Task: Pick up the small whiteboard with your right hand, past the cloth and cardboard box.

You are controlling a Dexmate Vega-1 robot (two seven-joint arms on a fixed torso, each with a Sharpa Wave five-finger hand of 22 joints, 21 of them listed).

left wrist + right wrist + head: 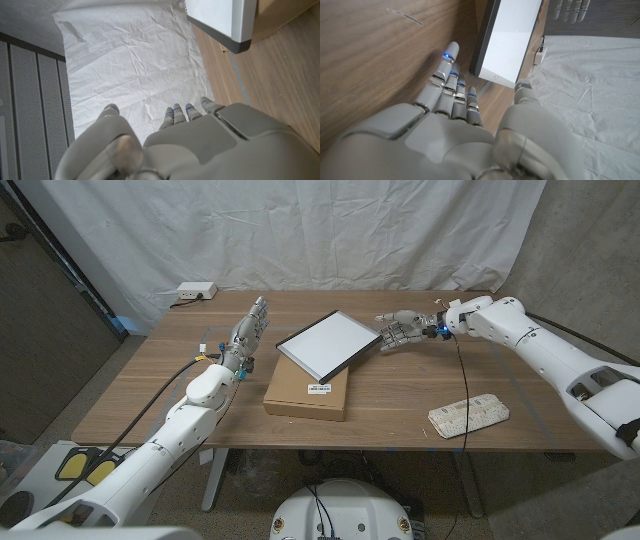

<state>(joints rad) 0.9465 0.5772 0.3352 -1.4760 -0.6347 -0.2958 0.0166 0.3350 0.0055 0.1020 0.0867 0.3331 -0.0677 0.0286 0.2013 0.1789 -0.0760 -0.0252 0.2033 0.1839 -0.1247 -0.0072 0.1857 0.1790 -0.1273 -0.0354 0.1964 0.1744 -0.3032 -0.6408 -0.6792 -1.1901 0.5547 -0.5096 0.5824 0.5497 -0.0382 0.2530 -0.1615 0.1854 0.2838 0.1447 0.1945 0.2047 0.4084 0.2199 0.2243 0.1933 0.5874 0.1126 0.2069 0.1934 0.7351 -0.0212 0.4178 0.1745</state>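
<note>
The small whiteboard [325, 343] has a dark frame and lies tilted, its near edge propped on the flat cardboard box [308, 391] at the table's middle. My right hand [403, 330] is at the board's right edge with fingers spread toward it and nothing in its grip. In the right wrist view the fingers [451, 89] reach along the table beside the whiteboard [511, 37], thumb on the other side of its corner. My left hand [250, 330] stands upright left of the board, fingers apart and holding nothing. The left wrist view shows the whiteboard's corner [227, 20].
A folded light cloth [469, 415] lies near the table's front right. A white power strip [193, 292] sits at the back left corner. A black cable [461, 385] hangs from my right wrist across the table. A white sheet [320, 230] hangs behind.
</note>
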